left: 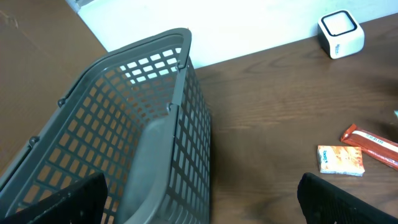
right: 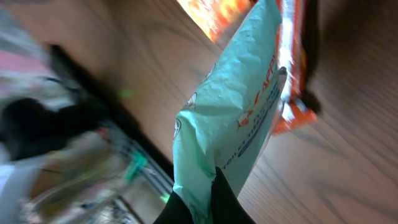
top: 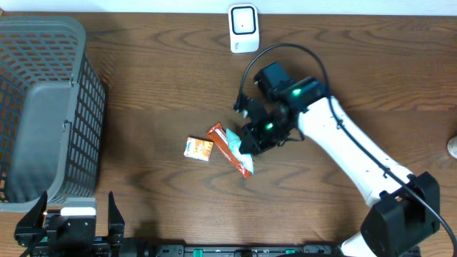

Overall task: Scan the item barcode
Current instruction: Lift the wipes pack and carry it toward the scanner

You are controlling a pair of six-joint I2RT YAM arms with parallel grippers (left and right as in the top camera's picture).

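My right gripper (right: 210,190) is shut on the edge of a mint-green packet (right: 230,124) with red and blue print, its two dark fingers pinching the crumpled lower end. In the overhead view this gripper (top: 251,143) is at the table's middle, with the packet (top: 234,141) lying over a red-orange wrapper (top: 217,132). No barcode shows on the packet. A white scanner (top: 243,28) stands at the far edge. My left gripper (left: 202,205) is open, at the near left by the basket, with nothing between its fingers.
A small orange box (top: 199,148) lies just left of the wrapper. A large grey mesh basket (top: 43,107) fills the left side. The right arm's white links (top: 357,157) run from the near right corner toward the middle.
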